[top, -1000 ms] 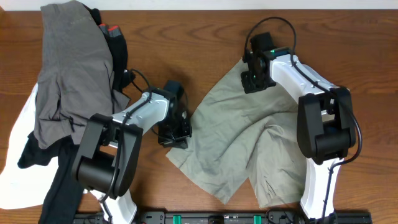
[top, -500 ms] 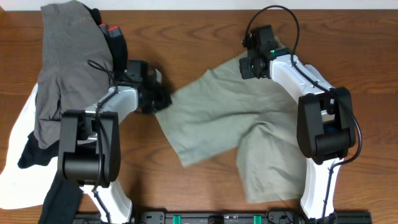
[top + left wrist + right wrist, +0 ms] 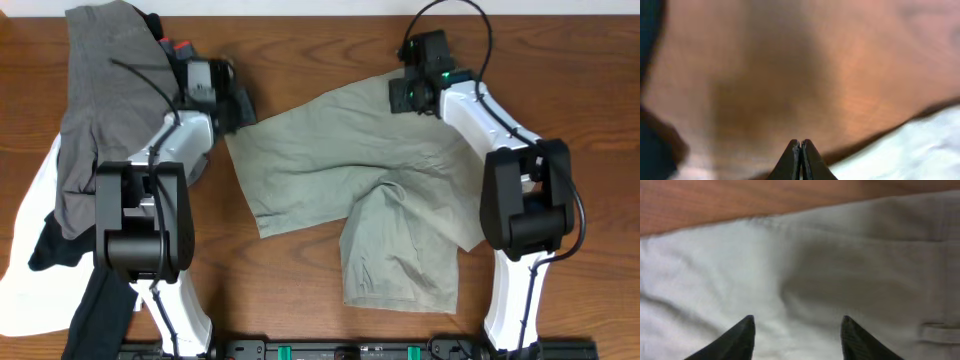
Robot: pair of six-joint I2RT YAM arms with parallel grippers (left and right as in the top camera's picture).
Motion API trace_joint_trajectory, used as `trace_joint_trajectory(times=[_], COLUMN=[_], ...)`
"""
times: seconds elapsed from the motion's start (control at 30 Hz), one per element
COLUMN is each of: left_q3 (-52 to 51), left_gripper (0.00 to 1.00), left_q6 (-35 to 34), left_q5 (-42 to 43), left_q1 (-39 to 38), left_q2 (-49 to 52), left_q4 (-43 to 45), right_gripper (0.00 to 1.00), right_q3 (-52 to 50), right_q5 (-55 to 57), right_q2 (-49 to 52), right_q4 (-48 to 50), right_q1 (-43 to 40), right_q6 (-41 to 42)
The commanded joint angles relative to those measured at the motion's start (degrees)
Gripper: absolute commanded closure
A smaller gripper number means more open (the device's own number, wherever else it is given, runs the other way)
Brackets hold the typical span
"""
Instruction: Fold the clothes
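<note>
With khaki shorts (image 3: pixel 330 170) spread from centre toward 3 o'clock on the tabletop (image 3: pixel 300 60), right gripper (image 3: pixel 797 321) parted over their 1 o'clock edge and left gripper (image 3: pixel 801 144) pinched shut by the 10 o'clock corner, smooth both legs flat before folding one across the other.
</note>
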Motion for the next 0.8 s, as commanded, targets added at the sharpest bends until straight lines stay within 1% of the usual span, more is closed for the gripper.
trace_joint_trajectory(times=[0.0,0.03,0.07,0.1,0.13,0.17,0.23,0.33,0.37,0.4,0.57,0.67,0.77], left_q3=[6.8,8.2,9.6,10.5,11.0,11.1,11.1,11.1,11.1,11.1,11.1,11.1,11.0], left_gripper=[0.94,0.93,0.89,0.83,0.74,0.69,0.64,0.62,0.62,0.62,0.62,0.62,0.62], left_q6=[1.2,1.2,1.2,1.2,1.2,1.7,2.0,2.0,2.0,2.0,2.0,2.0,3.2], left_q5=[-0.2,1.0,2.1,2.6,2.7,2.7,2.6,2.7,2.7,2.7,2.6,2.6,2.1], left_q1=[0.2,0.2,0.2,0.1,0.1,0.0,-0.1,-0.1,-0.1,-0.1,-0.1,-0.1,-0.1], left_q2=[-0.3,-0.3,-0.5,-0.6,-0.8,-1.0,-1.6,-1.9,-1.9,-1.9,-1.9,-1.9,-1.8], left_q4=[-4.0,-5.9,-8.3,-10.2,-11.8,-13.0,-16.1,-22.4,-24.7,-27.0,-36.1,-38.1,-37.5], right_gripper=[0.43,0.43,0.44,0.45,0.46,0.5,0.62,0.9,0.96,0.99,0.99,0.99,0.99], right_q3=[3.5,4.0,4.4,4.5,4.6,4.6,4.6,4.6,4.6,4.6,4.6,4.6,4.6], right_q5=[0.4,0.2,-0.7,-1.5,-2.6,-3.6,-5.0,-7.0,-7.4,-8.2,-13.3,-14.8,-16.0], right_q2=[0.6,0.6,0.6,0.6,0.6,0.6,0.6,0.6,0.6,0.6,0.6,0.6,0.6], right_q4=[-0.2,-0.2,-0.1,0.1,0.3,0.4,0.0,-2.6,-3.9,-5.8,-17.5,-22.8,-26.9], right_q1=[-3.0,-3.7,-4.6,-5.3,-6.1,-6.8,-7.9,-8.7,-8.8,-8.8,-8.3,-7.9,-7.1], right_q6=[-1.2,-1.7,-2.6,-3.3,-4.2,-4.8,-6.0,-8.2,-8.6,-9.2,-10.5,-11.4,-11.6])
